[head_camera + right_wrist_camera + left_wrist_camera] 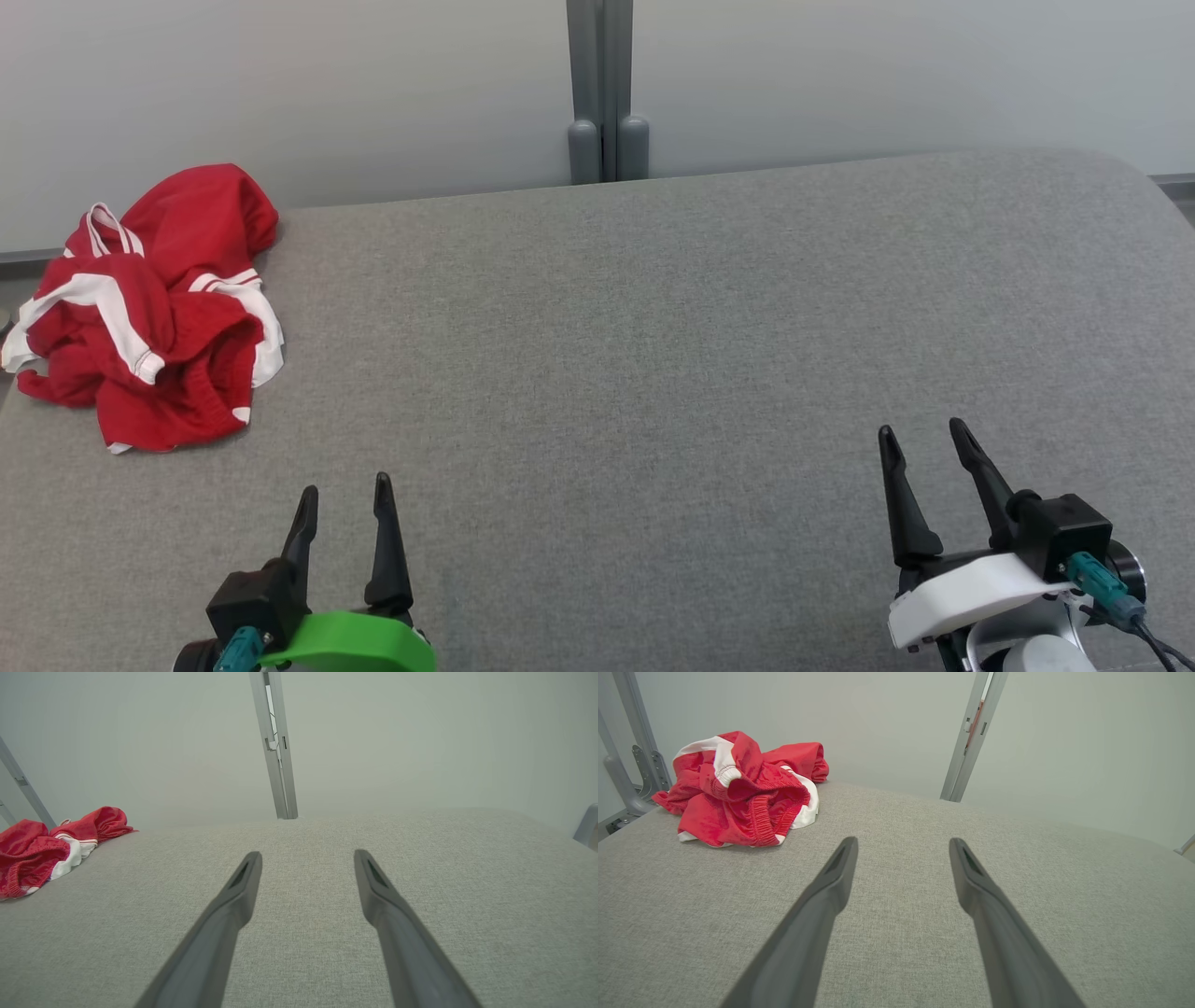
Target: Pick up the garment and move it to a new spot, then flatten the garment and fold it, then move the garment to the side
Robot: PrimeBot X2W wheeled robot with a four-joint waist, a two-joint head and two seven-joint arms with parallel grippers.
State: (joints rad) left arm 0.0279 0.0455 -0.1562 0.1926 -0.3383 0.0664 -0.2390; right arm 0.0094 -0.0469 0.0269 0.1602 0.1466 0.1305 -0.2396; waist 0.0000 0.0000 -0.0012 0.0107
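The red garment (149, 308) lay crumpled at the far left of the grey surface (653, 355) — the left gripper (345, 485) and right gripper (922, 431) stood wide and empty, near.

Garment (149, 308): soft red cloth, matt, white trim, crinkled elastic band. Worktop (653, 355) under the garment: grey woven fabric, matt, slightly coarse. Fingers (824, 896): dark plastic, smooth, dull. Green bracket (350, 639) nearest the garment: glossy plastic. White bracket (962, 588) far from the garment: smooth plastic. Post (599, 84): grey metal, matt.
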